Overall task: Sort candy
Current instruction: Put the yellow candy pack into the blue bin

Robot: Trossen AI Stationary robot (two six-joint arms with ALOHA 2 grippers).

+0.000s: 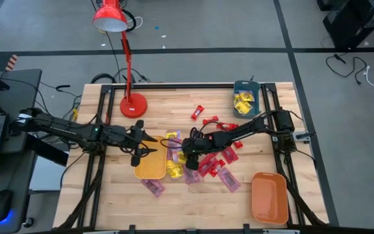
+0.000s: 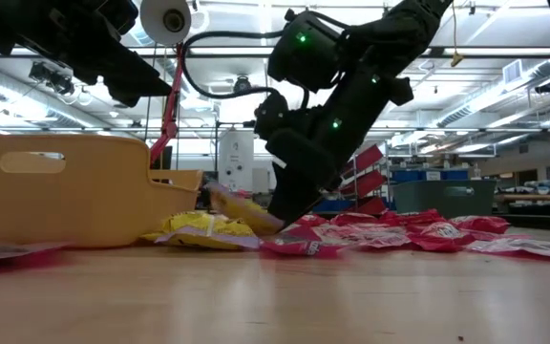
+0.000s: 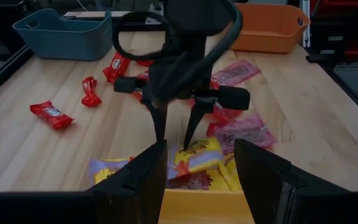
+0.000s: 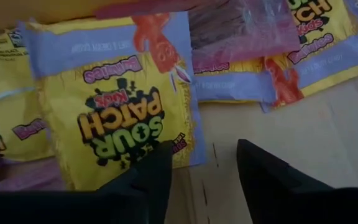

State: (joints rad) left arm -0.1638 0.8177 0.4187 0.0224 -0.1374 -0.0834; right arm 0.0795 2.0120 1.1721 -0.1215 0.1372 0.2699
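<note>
High view, my right end effector over the candy heaped mid-worktop, left end effector parted at its nine o'clock, right wrist view, my fingers apart, touching a yellow packet, gripping nothing.

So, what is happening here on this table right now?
Two robot arms are sorting candy. The right tool is down at the pile in the middle of the table, its open fingers at the edge of a yellow packet, not gripping it. The left tool hovers open over the yellow tray. Some yellow packets already lie in the teal tray; the orange tray looks empty. Red candies and pink packets lie scattered around.
</note>
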